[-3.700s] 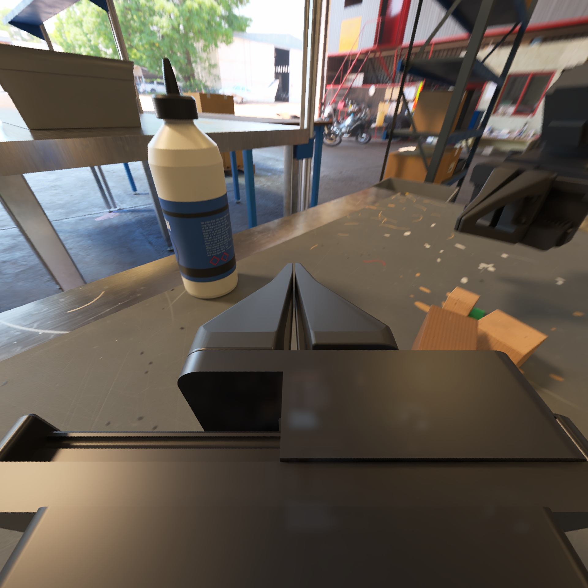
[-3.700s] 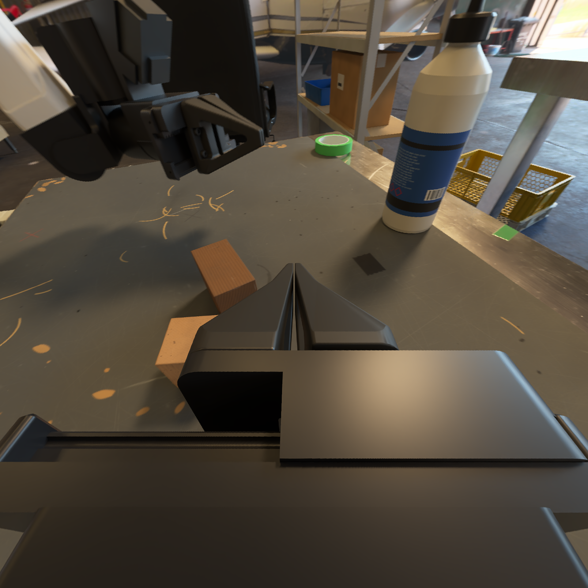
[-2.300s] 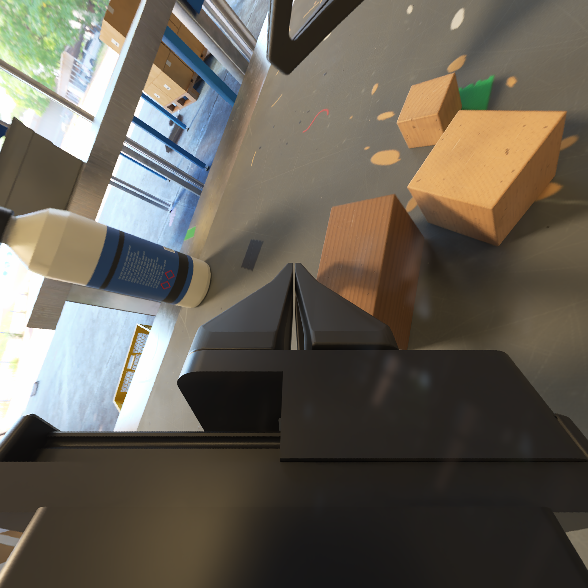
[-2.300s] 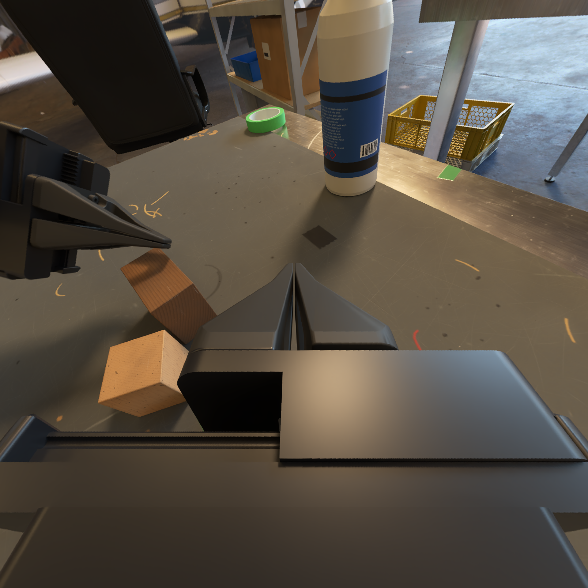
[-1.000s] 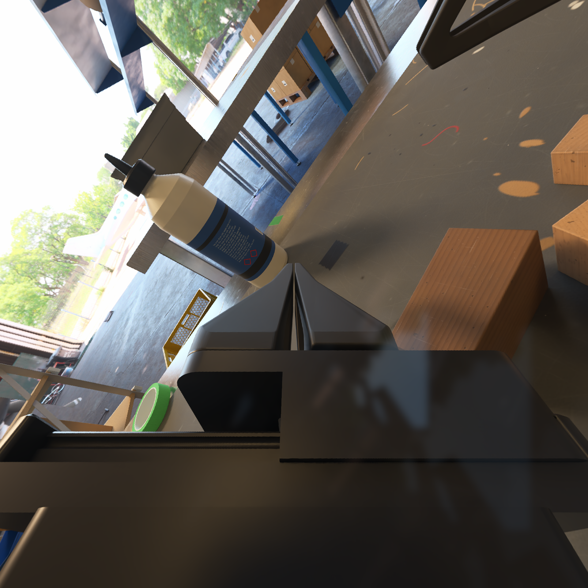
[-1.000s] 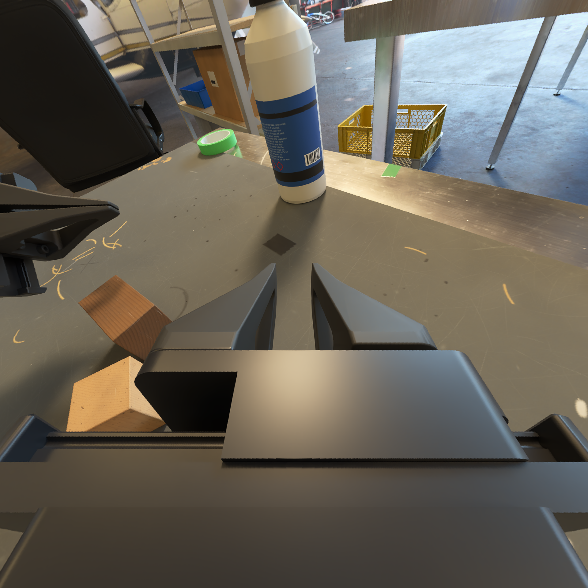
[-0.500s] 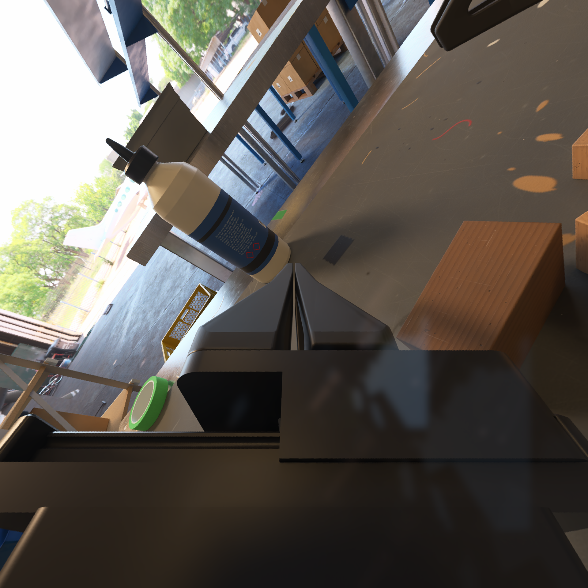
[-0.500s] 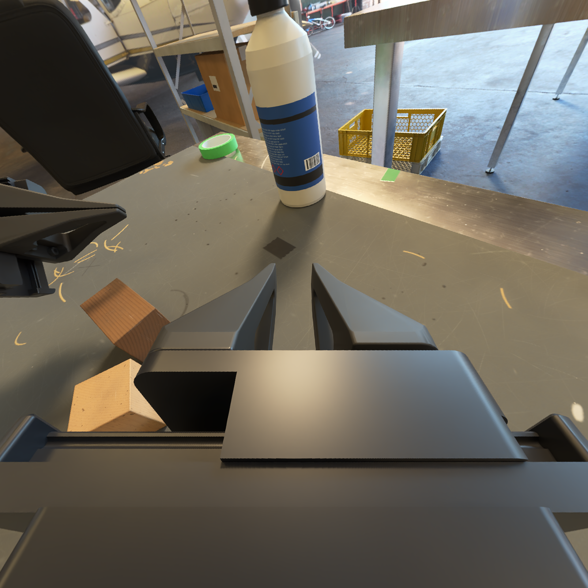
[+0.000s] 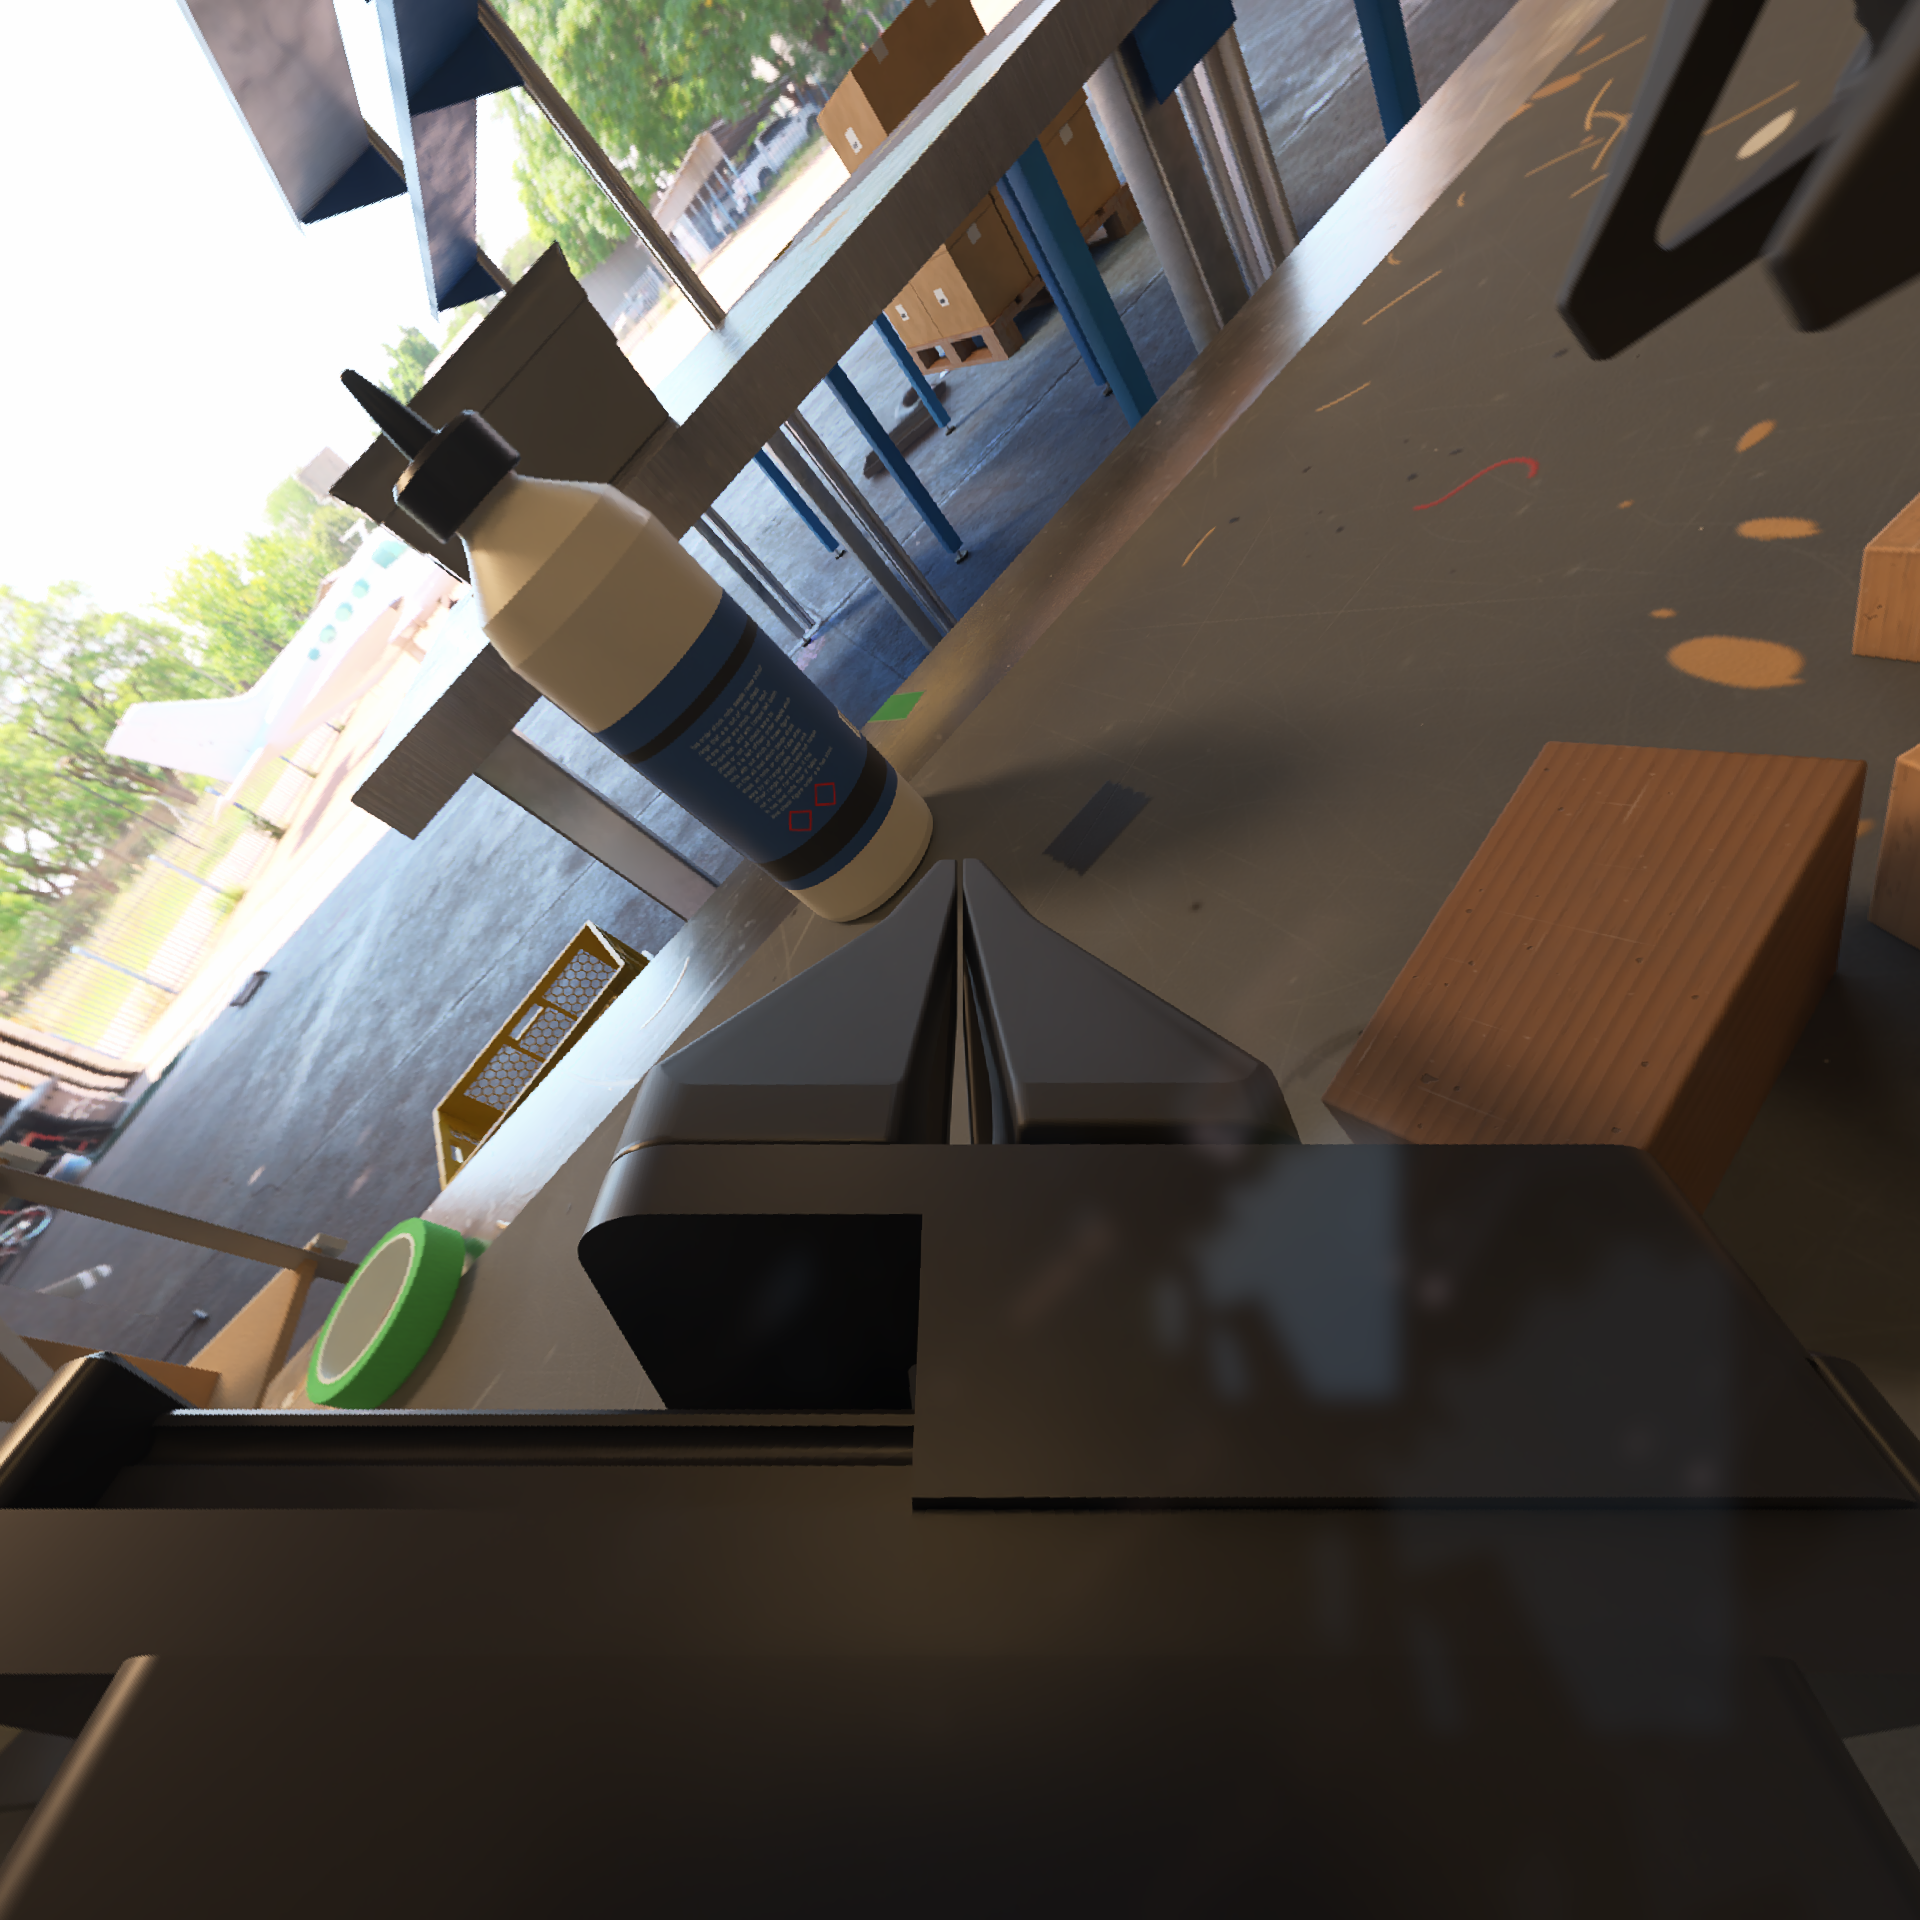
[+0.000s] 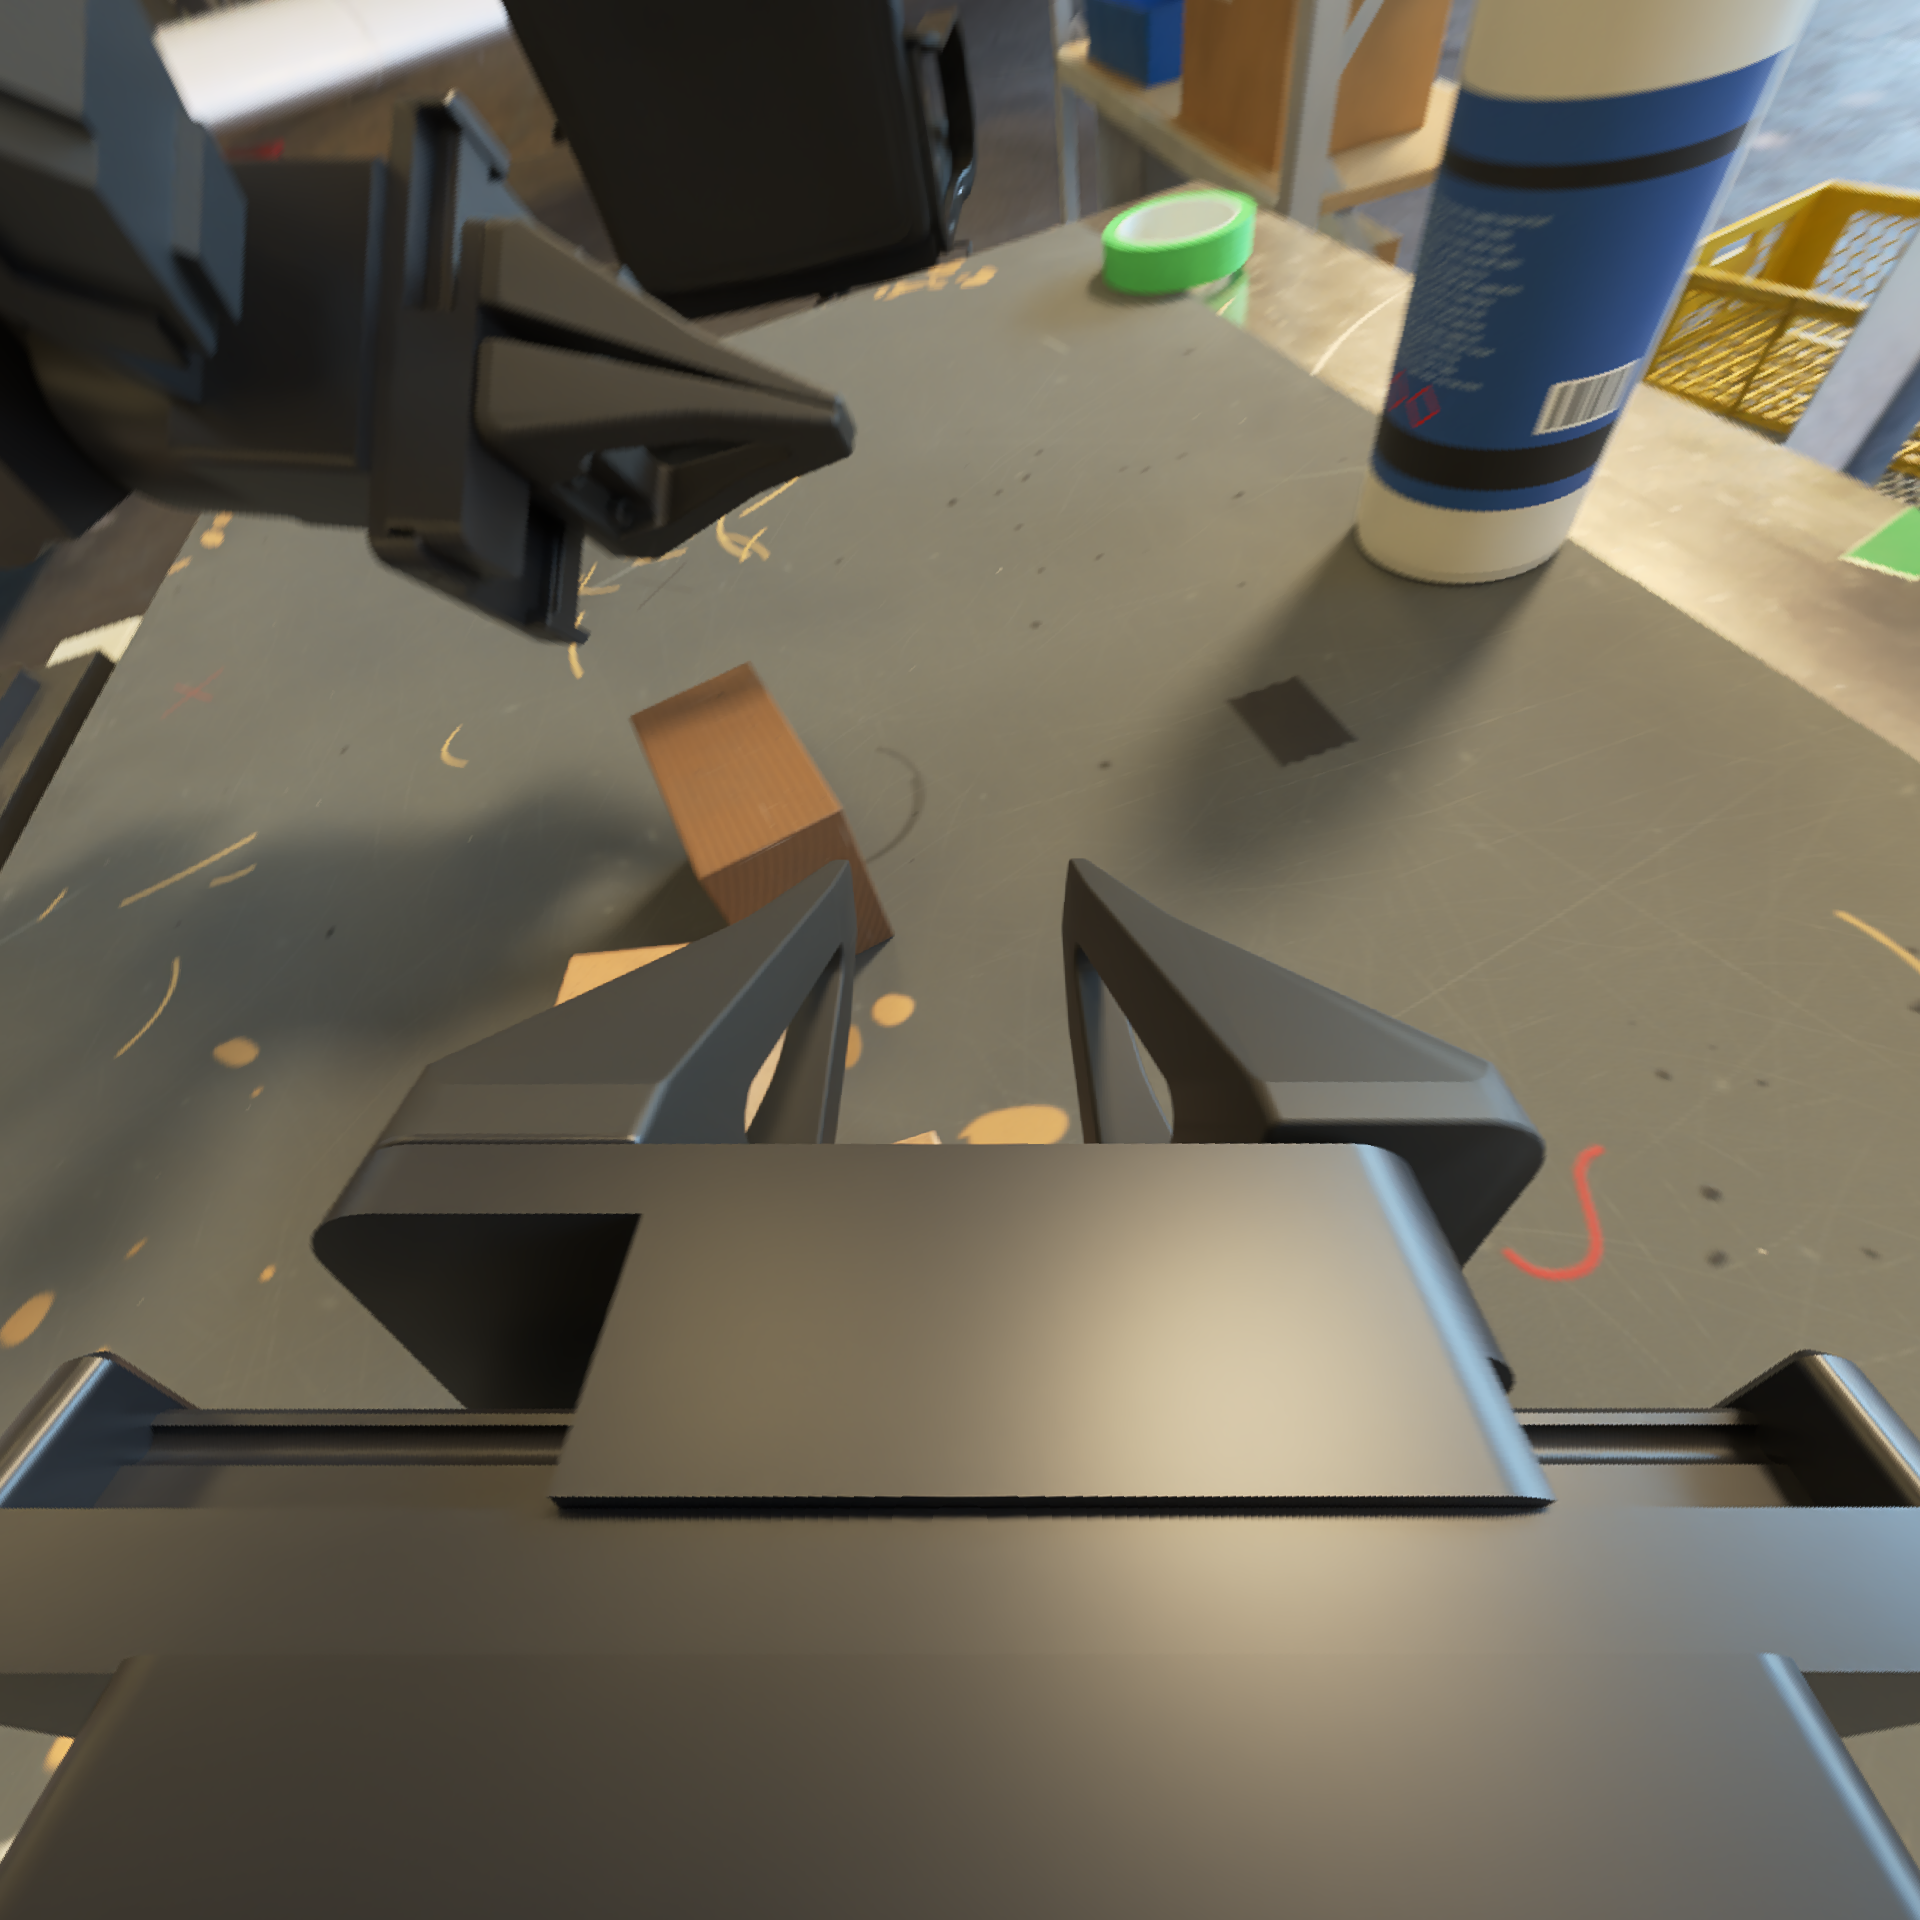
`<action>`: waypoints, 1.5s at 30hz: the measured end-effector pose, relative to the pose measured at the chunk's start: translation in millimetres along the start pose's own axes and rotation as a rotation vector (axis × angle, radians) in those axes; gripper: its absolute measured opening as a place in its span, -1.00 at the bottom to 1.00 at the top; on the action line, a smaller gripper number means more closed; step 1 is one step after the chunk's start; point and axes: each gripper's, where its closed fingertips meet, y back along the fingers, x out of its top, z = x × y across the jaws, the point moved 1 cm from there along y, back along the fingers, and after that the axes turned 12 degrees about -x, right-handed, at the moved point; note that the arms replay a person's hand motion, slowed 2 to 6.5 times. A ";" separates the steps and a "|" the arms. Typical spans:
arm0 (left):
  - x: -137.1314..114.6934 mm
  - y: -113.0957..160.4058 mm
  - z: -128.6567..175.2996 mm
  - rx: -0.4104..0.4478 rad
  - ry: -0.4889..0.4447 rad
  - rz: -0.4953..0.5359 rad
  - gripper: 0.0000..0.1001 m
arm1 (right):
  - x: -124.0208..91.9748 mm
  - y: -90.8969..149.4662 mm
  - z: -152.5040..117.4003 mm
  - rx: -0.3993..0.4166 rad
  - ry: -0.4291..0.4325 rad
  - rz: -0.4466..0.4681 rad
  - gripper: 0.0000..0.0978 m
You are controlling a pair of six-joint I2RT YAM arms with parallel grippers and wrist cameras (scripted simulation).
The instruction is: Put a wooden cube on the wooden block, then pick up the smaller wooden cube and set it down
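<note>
Wooden block [image 10: 743,795], a reddish-brown piece with fine ribbed grain and sharp edges, lies flat on the dark grey bench [image 10: 1455,935], with nothing on its top face, so the stacking is, as I judge, not yet begun. Just beside it, a paler wooden cube [image 10: 613,971] rests on the bench, mostly hidden behind the right end effector [image 10: 961,894]. This end effector hangs above the bench with its two fingers spread apart and nothing between them; the opening looks prepared for a cube, and its left fingertip covers a corner of the block.

The left end effector [image 9: 958,883] has its fingers pressed together and holds nothing. It is turned on its side and points past the block toward the glue bottle [image 9: 665,675]. In this view a second pale cube [image 9: 1889,603] shows only at the right edge, so I cannot tell which cube is the smaller one.

The bench surface is matt, scratched, and spotted with tan paint marks. A green tape roll [image 10: 1179,239] sits well apart, near the far edge.
</note>
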 end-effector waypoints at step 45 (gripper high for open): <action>-23.4 -6.6 -11.0 0.035 0.105 -0.048 -0.98 | -54.9 -12.7 -59.4 -0.199 0.499 -0.426 -0.11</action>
